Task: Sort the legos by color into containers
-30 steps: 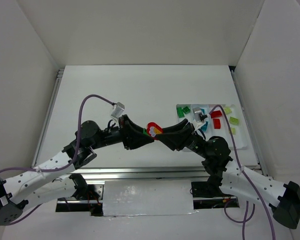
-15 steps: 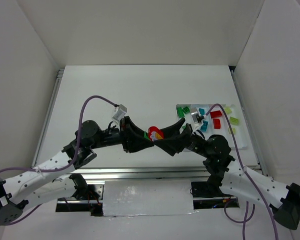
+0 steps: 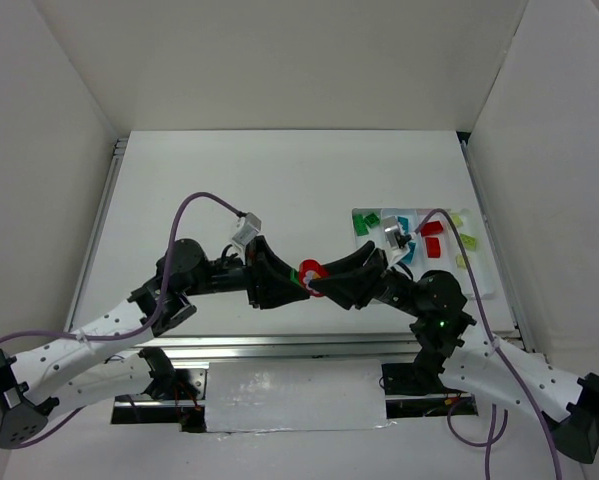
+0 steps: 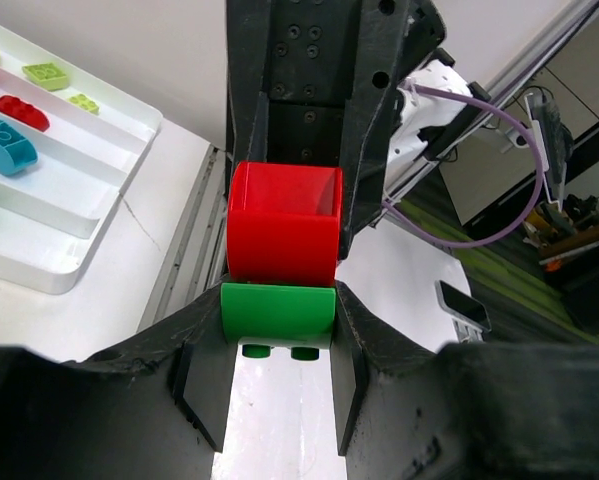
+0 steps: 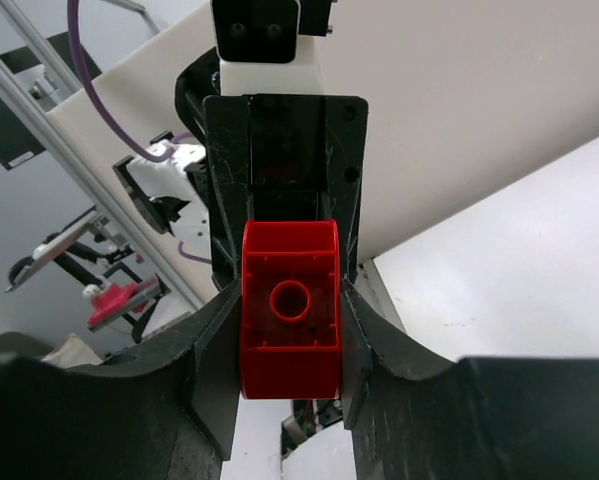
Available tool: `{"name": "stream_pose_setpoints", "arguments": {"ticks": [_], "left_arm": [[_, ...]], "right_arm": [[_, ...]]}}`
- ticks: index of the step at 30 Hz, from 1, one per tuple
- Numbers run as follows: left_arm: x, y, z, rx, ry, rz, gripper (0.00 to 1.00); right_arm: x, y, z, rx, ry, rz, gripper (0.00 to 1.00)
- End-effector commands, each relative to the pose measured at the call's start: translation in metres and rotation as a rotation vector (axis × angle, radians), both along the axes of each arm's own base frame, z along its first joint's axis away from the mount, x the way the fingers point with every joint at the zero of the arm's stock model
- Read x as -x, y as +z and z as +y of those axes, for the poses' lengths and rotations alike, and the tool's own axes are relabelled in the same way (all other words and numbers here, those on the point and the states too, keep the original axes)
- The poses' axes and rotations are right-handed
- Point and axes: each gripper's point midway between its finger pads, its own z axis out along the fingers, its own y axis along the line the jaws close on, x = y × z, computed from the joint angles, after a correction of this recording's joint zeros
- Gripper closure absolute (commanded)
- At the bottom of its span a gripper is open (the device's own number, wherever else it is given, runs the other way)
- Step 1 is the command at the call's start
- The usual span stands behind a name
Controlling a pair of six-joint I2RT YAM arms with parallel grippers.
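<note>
**Desk:** Surface (image 3: 279, 180) report, please. What moved in the last second?

**Me:** Only the arms moved. My left arm (image 3: 109, 325) and right arm (image 3: 499, 365) meet to the left of the tray (image 4: 49, 270). That meeting point has slid a little toward the near edge, toward the tray's front corner, and the left wrist has turned slightly. Nothing inside the tray has shifted.

**Desk:** What does that mean for the sort?

**Me:** I read it as working a stuck pair apart. A red piece and a green piece are pressed together, and they belong in different compartments, so I can't drop either one until they separate. They haven't separated yet.

**Desk:** And the pose?

**Me:** Both forearms reach in low from either side. The wrists are raised and face each other nose to nose above the surface, well left of the tray.

**Desk:** Claws?

**Me:** The left claw (image 4: 279, 320) is clamped on the green lego (image 4: 279, 310), with its studs pointing back at my wrist camera. The right claw (image 5: 290, 322) is clamped on the red lego (image 5: 290, 308), hollow side toward its own camera. The two legos are touching. The sorted pieces lie in the tray, green at the left end, then teal, red and pale yellow-green.
</note>
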Motion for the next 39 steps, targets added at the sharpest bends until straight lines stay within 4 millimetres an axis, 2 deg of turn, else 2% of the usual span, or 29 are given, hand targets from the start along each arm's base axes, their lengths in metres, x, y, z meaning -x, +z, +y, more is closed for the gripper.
{"name": "stream_pose_setpoints", "arguments": {"ticks": [1,2,4,5,8,10,11,12,13,14,15,16,17,18,19,20,22,23,25,28,33,37,39], "left_arm": [[0.005,0.032,0.005,0.062,-0.003,-0.090,1.00],[0.004,0.028,0.006,0.040,0.006,-0.086,1.00],[0.003,0.025,0.010,0.022,0.030,-0.083,1.00],[0.001,0.022,0.012,0.009,0.045,-0.084,1.00],[0.003,0.013,0.017,-0.018,0.063,-0.063,1.00],[0.006,0.011,0.021,-0.014,0.063,-0.063,1.00],[0.002,0.008,0.024,-0.021,0.093,-0.056,1.00],[0.001,0.003,0.028,-0.042,0.117,-0.039,1.00],[-0.003,-0.002,0.029,-0.063,0.141,-0.029,1.00],[-0.007,-0.006,0.032,-0.086,0.174,-0.015,1.00],[-0.016,-0.005,0.036,-0.102,0.232,-0.010,1.00],[-0.020,-0.009,0.038,-0.125,0.257,0.000,1.00],[-0.022,-0.019,0.042,-0.179,0.281,0.023,1.00],[-0.028,-0.023,0.046,-0.202,0.323,0.037,1.00],[-0.029,-0.026,0.048,-0.219,0.336,0.045,1.00],[-0.029,-0.033,0.052,-0.250,0.348,0.061,1.00],[-0.030,-0.033,0.057,-0.260,0.372,0.060,1.00],[-0.030,-0.038,0.060,-0.276,0.380,0.065,1.00],[-0.029,-0.038,0.067,-0.274,0.400,0.061,1.00],[-0.029,-0.041,0.072,-0.277,0.423,0.057,1.00],[-0.028,-0.046,0.072,-0.293,0.413,0.070,1.00],[-0.029,-0.049,0.070,-0.295,0.412,0.082,1.00],[-0.028,-0.048,0.069,-0.289,0.406,0.081,1.00]], "right_arm": [[-0.025,0.015,-0.017,0.004,-0.172,-0.021,1.00],[-0.039,0.003,-0.025,0.056,-0.251,0.006,1.00],[-0.064,-0.004,-0.044,0.098,-0.372,0.030,1.00],[-0.081,-0.009,-0.061,0.130,-0.441,0.038,1.00],[-0.101,-0.023,-0.082,0.197,-0.508,0.068,1.00],[-0.126,-0.035,-0.105,0.245,-0.621,0.105,1.00],[-0.148,-0.058,-0.123,0.296,-0.738,0.218,1.00],[-0.166,-0.062,-0.149,0.315,-0.860,0.284,1.00],[-0.179,-0.075,-0.167,0.339,-0.947,0.354,1.00],[-0.187,-0.100,-0.186,0.370,-1.028,0.495,1.00],[-0.205,-0.130,-0.231,0.401,-1.211,0.646,1.00],[-0.211,-0.137,-0.249,0.403,-1.271,0.711,1.00],[-0.217,-0.164,-0.262,0.434,-1.309,0.827,1.00],[-0.217,-0.176,-0.292,0.427,-1.422,0.912,1.00],[-0.219,-0.175,-0.317,0.401,-1.515,0.958,1.00],[-0.216,-0.195,-0.329,0.426,-1.570,1.055,1.00],[-0.213,-0.197,-0.358,0.433,-1.731,1.098,1.00],[-0.209,-0.209,-0.363,0.459,-1.753,1.153,1.00],[-0.203,-0.215,-0.372,0.455,-1.796,1.193,1.00],[-0.192,-0.229,-0.376,0.408,-1.825,1.251,1.00],[-0.174,-0.251,-0.382,0.447,-1.865,1.297,0.96],[-0.177,-0.271,-0.377,0.491,-1.789,1.334,0.94],[-0.179,-0.272,-0.375,0.501,-1.767,1.354,0.94]]}}
